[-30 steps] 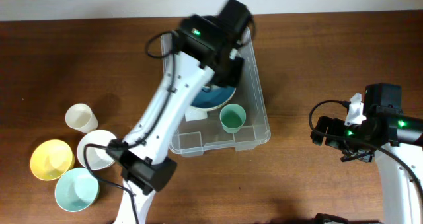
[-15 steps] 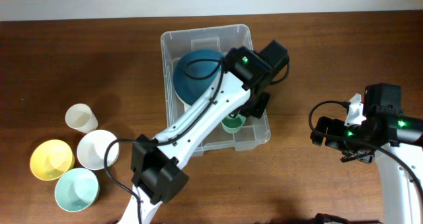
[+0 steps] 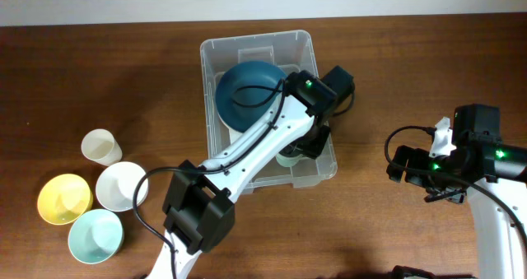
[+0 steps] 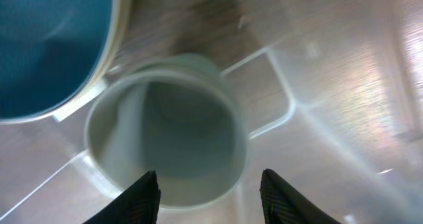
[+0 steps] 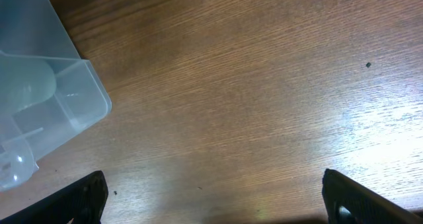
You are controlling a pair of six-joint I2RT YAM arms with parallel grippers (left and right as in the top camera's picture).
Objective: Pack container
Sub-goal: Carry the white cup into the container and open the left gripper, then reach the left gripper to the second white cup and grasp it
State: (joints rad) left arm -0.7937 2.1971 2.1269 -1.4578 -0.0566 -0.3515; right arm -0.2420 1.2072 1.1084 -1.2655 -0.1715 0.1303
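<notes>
The clear container (image 3: 317, 86) stands at the table's middle back. Inside it a dark blue bowl (image 3: 249, 92) rests toward the far end, and a pale green cup (image 3: 287, 157) stands upright near the front right corner, mostly hidden under my left arm. In the left wrist view I look straight down into the green cup (image 4: 165, 128), with the blue bowl (image 4: 46, 45) at upper left. My left gripper (image 4: 210, 197) hangs open just above the cup's near rim, holding nothing. My right gripper (image 5: 211, 197) is wide open over bare wood, right of the container's corner (image 5: 53, 98).
At the table's left stand a white cup (image 3: 101, 146), a white bowl (image 3: 121, 186), a yellow bowl (image 3: 64, 198) and a light teal bowl (image 3: 95, 235). My right arm (image 3: 465, 155) rests at the far right.
My left arm swung from above the blue bowl to the container's front right, uncovering the bowl, and its jaws have spread apart over the green cup. The right arm has not moved.
</notes>
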